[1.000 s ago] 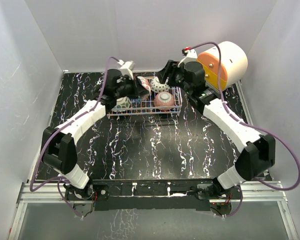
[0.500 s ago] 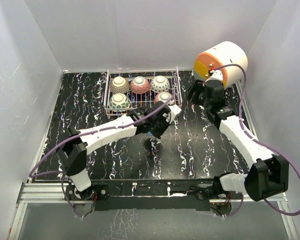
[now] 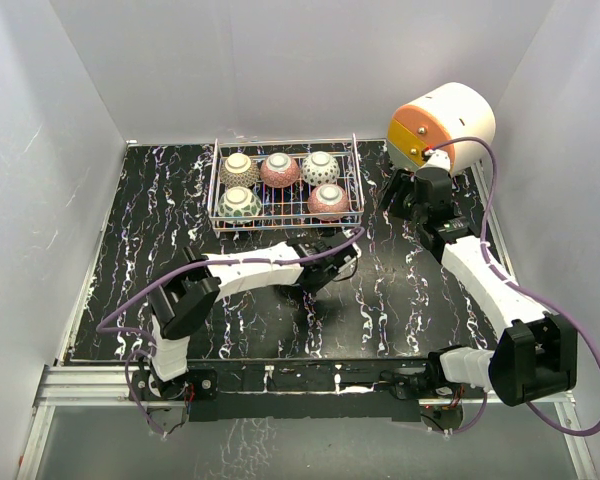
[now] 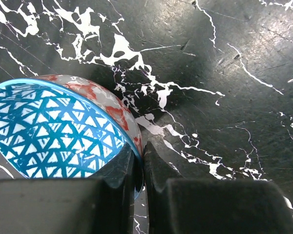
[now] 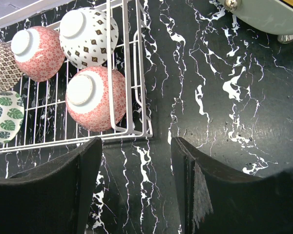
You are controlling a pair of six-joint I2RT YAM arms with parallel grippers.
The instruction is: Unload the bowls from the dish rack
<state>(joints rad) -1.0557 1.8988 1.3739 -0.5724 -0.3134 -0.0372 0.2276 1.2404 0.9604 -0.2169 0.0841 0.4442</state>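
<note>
From above, a wire dish rack [image 3: 282, 208] stands at the far side of a black marbled table [image 3: 400, 300]. Five bowls [image 3: 280, 170] rest upside down inside it with their foot rings up. Three are along the rack's far side, and the other two sit in its near left and near right corners.

Just in front of the rack's near right corner, the left gripper [image 3: 325, 272] hangs low over the table. Its wrist camera shows the sixth bowl [image 4: 53, 131], red and grey outside with blue triangles inside, tilted on its side. The fingers [image 4: 112, 178] are clamped on its rim, one inside the bowl and one against the outer wall.

The right gripper [image 5: 136, 146] hovers off the rack's right side, near a big white cylinder [image 3: 460, 115]. Its fingers are spread wide and hold nothing. Between them lies bare table just outside the rack's near right corner. The pink bowl [image 5: 95, 97] in that corner sits just beyond the fingertips, untouched.
</note>
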